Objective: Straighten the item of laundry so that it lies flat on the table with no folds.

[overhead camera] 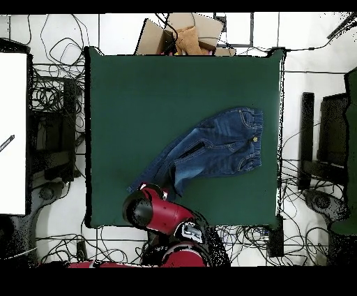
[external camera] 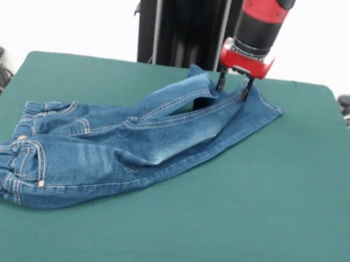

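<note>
currently the gripper stands over the hem end of the jeans, its two dark fingers spread apart and planted on or just into the denim near the cuff; whether cloth is actually pinched between them cannot be told. the step in hand appears to be taking hold of a leg end so as to draw it out. the jeans lie on the green table, waistband toward one side edge, legs running toward the robot's edge, one leg crossing over the other with a dark gap between them. the next move likely calls for a firm hold on the upper leg only, then a pull outward to uncross it. the denim is mid-blue with pale faded patches, tan stitching and a gathered elastic waistband; the table cover is plain, matte and smooth.
</note>
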`<state>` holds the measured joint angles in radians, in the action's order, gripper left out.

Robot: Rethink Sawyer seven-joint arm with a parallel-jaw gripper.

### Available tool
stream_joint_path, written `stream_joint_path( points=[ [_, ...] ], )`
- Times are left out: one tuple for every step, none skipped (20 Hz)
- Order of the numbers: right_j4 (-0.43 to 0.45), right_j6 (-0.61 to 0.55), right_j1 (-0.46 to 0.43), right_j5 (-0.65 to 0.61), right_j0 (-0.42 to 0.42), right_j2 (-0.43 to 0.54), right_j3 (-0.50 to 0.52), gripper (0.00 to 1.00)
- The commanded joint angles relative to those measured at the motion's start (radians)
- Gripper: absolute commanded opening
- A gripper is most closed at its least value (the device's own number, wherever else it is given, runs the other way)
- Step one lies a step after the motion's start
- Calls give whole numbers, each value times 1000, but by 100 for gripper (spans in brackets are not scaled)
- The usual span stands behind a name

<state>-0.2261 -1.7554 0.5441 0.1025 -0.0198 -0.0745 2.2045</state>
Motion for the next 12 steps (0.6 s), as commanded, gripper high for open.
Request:
stream_joint_path(
  points=[
    [-71, -245, 9, -4, 7, 64, -72, 100],
    [-69, -243, 6, -1, 4, 65, -74, 100],
    [-63, -241, 0, 8, -4, 69, -76, 100],
    [-56, -238, -7, 17, -12, 72, -77, 100],
    [-49, -235, -13, 25, -17, 74, -79, 100],
    [-47, -229, -18, 22, -23, 76, -88, 100],
    [-46, -226, -21, 23, -24, 75, -92, 100],
    [-45, -224, -25, 25, -26, 73, -96, 100],
    [-44, -221, -28, 26, -27, 73, -100, 100],
    [-42, -218, -32, 27, -30, 73, -104, 100],
    [-37, -216, -38, 30, -39, 78, -105, 100],
    [-34, -213, -45, 35, -40, 77, -111, 100]
  ],
)
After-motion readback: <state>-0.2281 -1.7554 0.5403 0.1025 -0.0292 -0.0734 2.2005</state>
